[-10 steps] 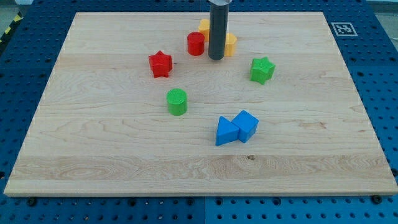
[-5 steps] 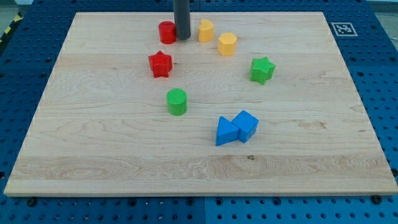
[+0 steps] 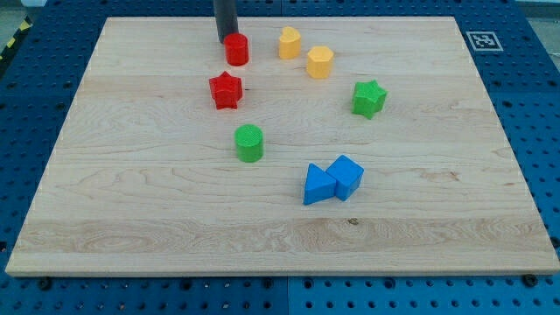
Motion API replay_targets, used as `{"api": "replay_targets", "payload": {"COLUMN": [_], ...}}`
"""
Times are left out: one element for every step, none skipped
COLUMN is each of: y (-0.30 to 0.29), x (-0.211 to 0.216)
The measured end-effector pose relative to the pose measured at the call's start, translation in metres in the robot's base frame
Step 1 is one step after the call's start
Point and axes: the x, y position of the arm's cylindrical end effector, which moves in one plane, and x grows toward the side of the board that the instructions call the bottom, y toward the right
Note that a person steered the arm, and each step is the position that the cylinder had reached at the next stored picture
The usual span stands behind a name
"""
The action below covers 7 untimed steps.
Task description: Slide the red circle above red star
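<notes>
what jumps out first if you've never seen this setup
The dark rod drops in at the view's top, my tip just up-left of the small red circle block, which sits above the red star block. Next come the two blue blocks touching near the pale wooden board's middle.

A pale wooden table (image 3: 175, 236) with visible grain lies on a blue perforated base (image 3: 542, 131) (rows of small holes). A black-and-white marker tag (image 3: 482, 40) sits at the far right corner.
</notes>
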Motion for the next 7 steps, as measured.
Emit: {"api": "replay_targets", "payload": {"y": [0.0,0.0,0.013,0.014,0.014,0.014,0.016], "x": [0.002,-0.021,-0.019,0.005,0.033,0.045,0.047]}}
